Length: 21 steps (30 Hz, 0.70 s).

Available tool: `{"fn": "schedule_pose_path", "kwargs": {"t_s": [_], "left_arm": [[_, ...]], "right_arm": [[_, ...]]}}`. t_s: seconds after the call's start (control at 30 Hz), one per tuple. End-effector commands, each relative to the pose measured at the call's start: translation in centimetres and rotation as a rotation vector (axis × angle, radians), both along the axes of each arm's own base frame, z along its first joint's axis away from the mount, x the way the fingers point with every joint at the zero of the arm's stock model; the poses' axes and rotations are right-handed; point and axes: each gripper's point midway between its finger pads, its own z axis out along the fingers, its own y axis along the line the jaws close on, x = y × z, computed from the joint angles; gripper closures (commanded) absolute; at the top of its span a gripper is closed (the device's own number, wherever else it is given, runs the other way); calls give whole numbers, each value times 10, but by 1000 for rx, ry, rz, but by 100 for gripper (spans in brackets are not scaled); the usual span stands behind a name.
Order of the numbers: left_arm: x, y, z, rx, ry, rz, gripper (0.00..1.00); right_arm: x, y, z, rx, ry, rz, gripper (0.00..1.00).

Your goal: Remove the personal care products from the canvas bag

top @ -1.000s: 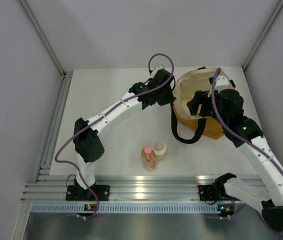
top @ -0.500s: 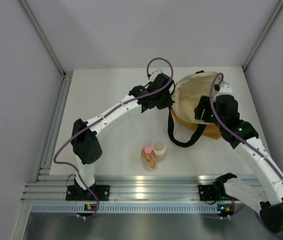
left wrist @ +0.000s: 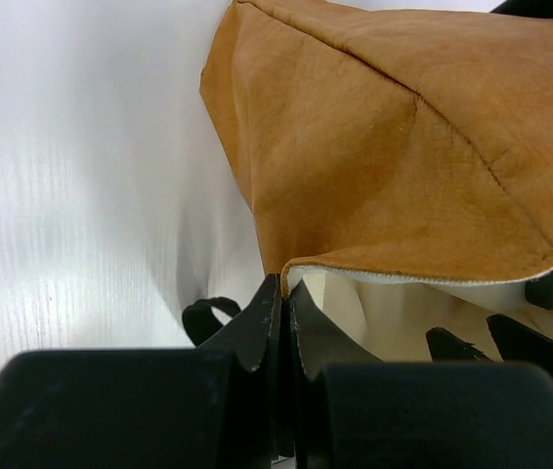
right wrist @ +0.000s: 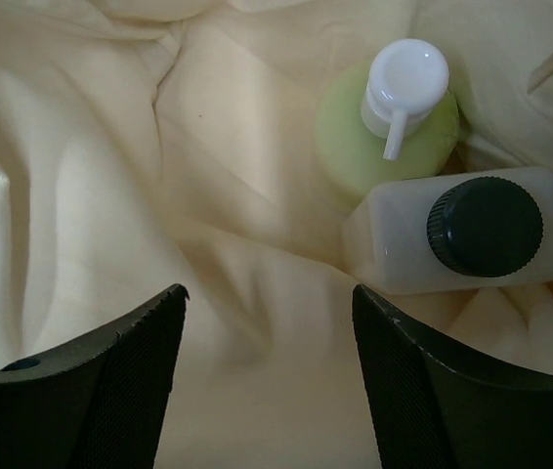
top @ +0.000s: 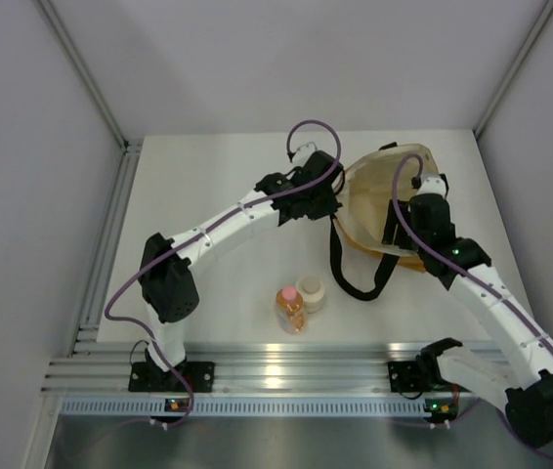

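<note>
Pale green bottle (right wrist: 340, 137) against white squarish bottle (right wrist: 394, 244)

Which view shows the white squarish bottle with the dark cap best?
Right wrist view: the white squarish bottle with dark cap is in full sight on cream lining, beside the pale green bottle. The top and left wrist views show mainly the mustard-orange canvas bag; the bottle is at least mostly hidden there.
</note>
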Motion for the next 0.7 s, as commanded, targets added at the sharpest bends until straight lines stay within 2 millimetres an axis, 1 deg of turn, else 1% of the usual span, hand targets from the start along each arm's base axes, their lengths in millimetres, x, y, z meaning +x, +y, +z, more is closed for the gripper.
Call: {"fn": "schedule_pose_path", "kwargs": {"t_s": [0.0,0.07,0.1,0.17,0.2,0.27,0.37,0.4,0.47,0.5,0.53,0.6,0.67], "left_arm": [[-3,7,14,-7,-36,27,100],[-6,5,11,-1,-33,24,100],[-6,4,9,6,-34,26,100],[-10,2,5,18,-34,22,100],[-11,2,2,28,-35,21,100],[-13,1,0,36,-35,18,100],[-14,2,-1,39,-40,31,100],[-14,3,-1,42,-43,45,100],[-17,4,-1,42,-48,55,100],[-17,4,1,44,-55,61,100],[-17,5,1,52,-65,72,100],[-20,5,-1,52,-66,87,100],[-20,4,-3,57,-70,101,100]], "right_arm": [[5,-18,-2,-53,-7,-50,32],[9,-18,-5,-55,-16,-44,32],[8,-17,-13,-59,3,-36,32],[11,-17,-16,-56,3,-36,31],[12,-16,-16,-48,3,-35,31],[14,-14,-12,-31,-15,-27,30],[19,-8,2,-13,-41,3,28],[21,-5,11,-3,-59,20,28],[22,-3,21,2,-82,40,27],[22,-3,32,16,-110,48,25],[21,-1,37,27,-121,66,23],[20,-3,51,55,-154,70,21],[20,-5,58,102,-165,57,21]]}}
